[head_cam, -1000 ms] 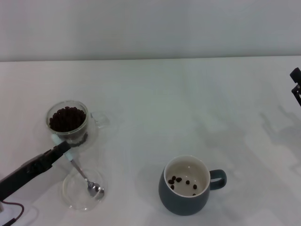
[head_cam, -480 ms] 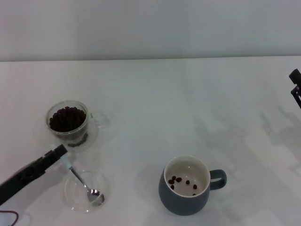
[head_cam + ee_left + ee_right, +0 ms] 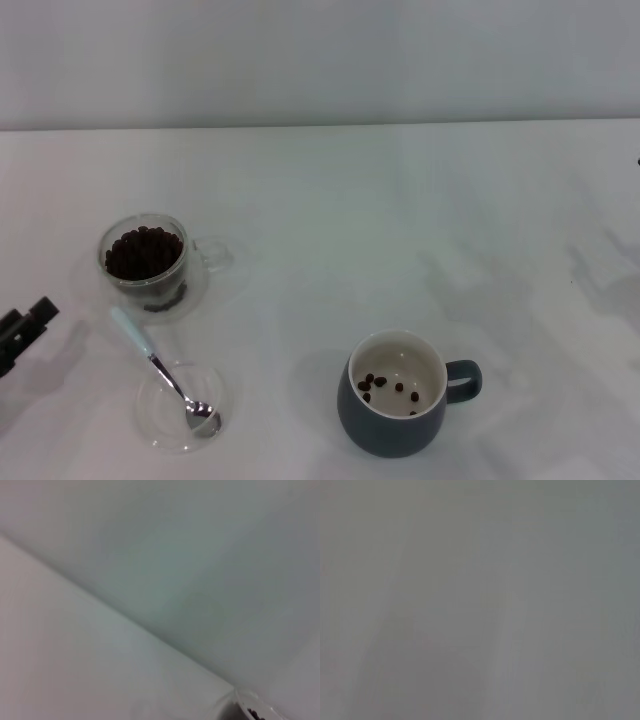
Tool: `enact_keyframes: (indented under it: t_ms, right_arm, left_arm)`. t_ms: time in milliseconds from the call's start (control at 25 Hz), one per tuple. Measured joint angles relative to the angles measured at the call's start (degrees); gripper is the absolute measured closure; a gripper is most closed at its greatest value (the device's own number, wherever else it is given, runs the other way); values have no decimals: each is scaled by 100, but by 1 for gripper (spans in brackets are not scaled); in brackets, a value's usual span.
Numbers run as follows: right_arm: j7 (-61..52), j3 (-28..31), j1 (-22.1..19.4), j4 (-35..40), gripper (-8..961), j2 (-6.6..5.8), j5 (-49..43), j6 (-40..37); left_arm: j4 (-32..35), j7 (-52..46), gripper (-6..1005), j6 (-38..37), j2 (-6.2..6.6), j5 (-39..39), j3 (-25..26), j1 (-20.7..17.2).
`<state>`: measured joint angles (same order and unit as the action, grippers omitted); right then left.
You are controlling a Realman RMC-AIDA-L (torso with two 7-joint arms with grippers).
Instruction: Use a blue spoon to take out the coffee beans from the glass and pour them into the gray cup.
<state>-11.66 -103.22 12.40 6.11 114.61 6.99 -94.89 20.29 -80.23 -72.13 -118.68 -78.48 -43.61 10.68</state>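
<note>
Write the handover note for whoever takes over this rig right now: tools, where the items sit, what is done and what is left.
Left tool: at the table's left edge, clear of the blue spoon; open or shut can't be judged. Right tool: out of view.
Blue spoon lies with its bowl in the shallow glass dish and its handle over the rim toward the glass.
The glass is nearly full of coffee beans.
The gray cup holds only a few beans.
Done: some beans transferred, spoon set down.
Left: most beans are in the glass, if more scoops are wanted.

Clear shallow dish (image 3: 165, 425) on white table (image 3: 400, 220)
</note>
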Motion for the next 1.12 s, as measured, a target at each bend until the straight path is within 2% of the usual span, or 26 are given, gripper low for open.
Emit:
enact_keyframes:
  t_ms: [120,520,840,1120]
  right_arm:
    - [151,3,-33,-2,379,6,-1,-70]
    - [582,6,-101,-4,379,41,-7,-318]
    - [659,81,-108,23,379,58,70,-517]
    - [625,41,22,255,379,95,69,-233]
  left_arm:
    - [103,597,283,-113,-1,139,58,-84]
    - [31,3395,293,-775,-41,1222,137,-234]
    - [-487,5221,295,-832,-52,2466,142,-71]
    - [-865,6205,296,-764,-32,3384,143,159]
